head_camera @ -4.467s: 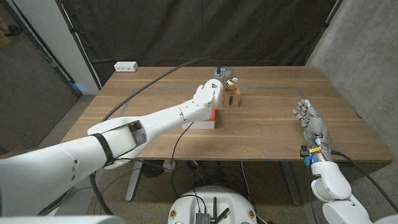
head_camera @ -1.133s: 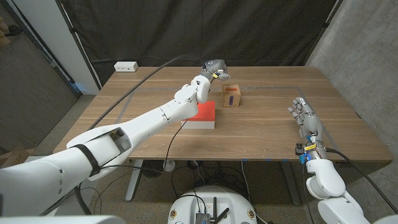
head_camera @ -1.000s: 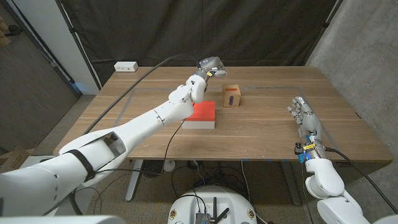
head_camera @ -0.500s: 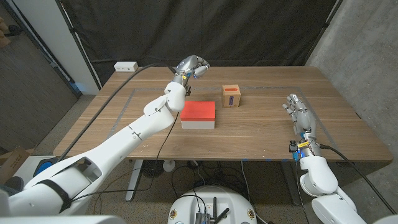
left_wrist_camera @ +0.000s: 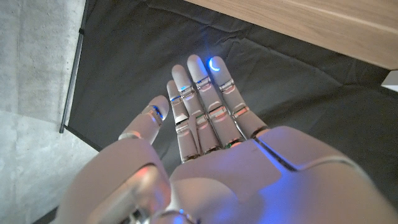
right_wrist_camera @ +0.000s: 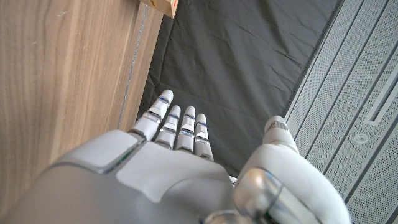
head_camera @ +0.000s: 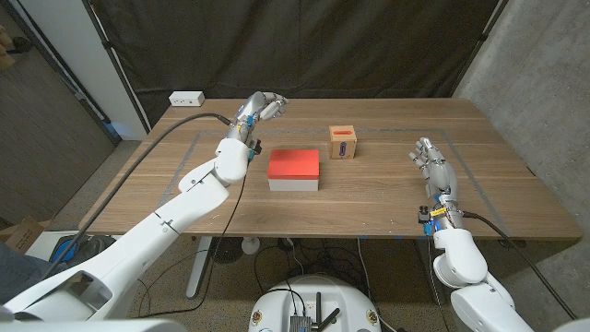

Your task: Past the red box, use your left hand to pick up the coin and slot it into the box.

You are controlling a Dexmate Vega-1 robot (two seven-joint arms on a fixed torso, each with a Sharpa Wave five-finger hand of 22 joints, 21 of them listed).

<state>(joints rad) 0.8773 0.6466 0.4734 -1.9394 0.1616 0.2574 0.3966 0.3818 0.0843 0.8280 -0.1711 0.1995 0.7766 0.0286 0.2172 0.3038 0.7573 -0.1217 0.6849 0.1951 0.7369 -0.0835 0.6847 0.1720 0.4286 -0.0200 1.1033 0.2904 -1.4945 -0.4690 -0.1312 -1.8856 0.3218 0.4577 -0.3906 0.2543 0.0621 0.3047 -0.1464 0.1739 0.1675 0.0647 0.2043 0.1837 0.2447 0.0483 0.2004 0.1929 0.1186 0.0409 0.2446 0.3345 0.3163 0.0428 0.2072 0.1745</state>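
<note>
The left hand (head_camera: 259, 105) hangs above the tabletop (head_camera: 369, 198) in the upper left of the head view, fingers stretched out and slightly apart, holding nothing; the left wrist view shows the same straight fingers (left_wrist_camera: 202, 102) with mostly dark curtain beyond them. The small wooden box (head_camera: 343, 142), its slot on the face turned toward the camera, sits right of centre, and the red box (head_camera: 294, 169) lies just left of it and nearer the lower edge. From the left hand, the wooden box lies to the right and a little lower in the frame, with the red box between, lower down. No coin can be made out on the tabletop or in the hand, so its place cannot be told; judging by the empty hand standing off from the box, the coin may already be inside. The right hand (head_camera: 430, 163) waits near the right edge, upright, fingers extended and empty. The left hand is somewhat nearer the wooden box. There is open wood all around both boxes, and broad bare room toward the lower left for the arm to draw away
</note>
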